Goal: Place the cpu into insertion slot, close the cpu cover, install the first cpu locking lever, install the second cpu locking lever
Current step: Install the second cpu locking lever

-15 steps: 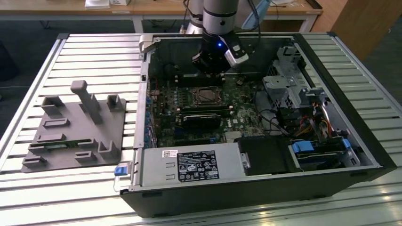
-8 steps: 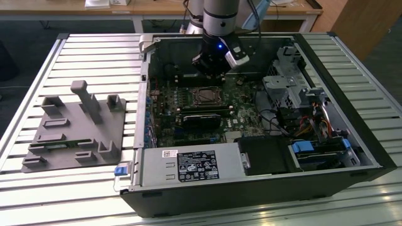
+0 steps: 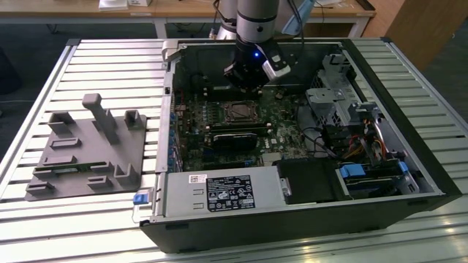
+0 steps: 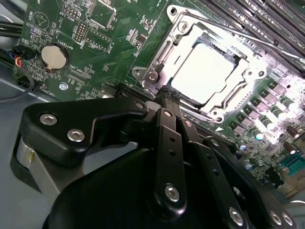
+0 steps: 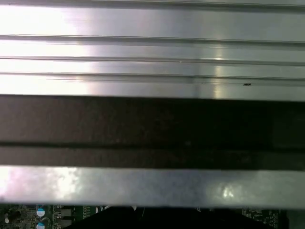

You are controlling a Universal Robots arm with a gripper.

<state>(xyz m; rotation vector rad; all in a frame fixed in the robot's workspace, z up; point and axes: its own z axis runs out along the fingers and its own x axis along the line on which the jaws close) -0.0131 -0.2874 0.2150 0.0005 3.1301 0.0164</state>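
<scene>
Now clenched black hand (image 4: 167, 98) beside silvery square cpu cover (image 4: 159, 59) framing pale flat cpu (image 4: 202, 71).

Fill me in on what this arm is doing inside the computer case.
The arm's gripper hangs inside the open case, just beside the insertion slot on the green board. The cpu already sits in the slot, its grey face up, and the cpu cover frames it. The gripper holds nothing.
</scene>
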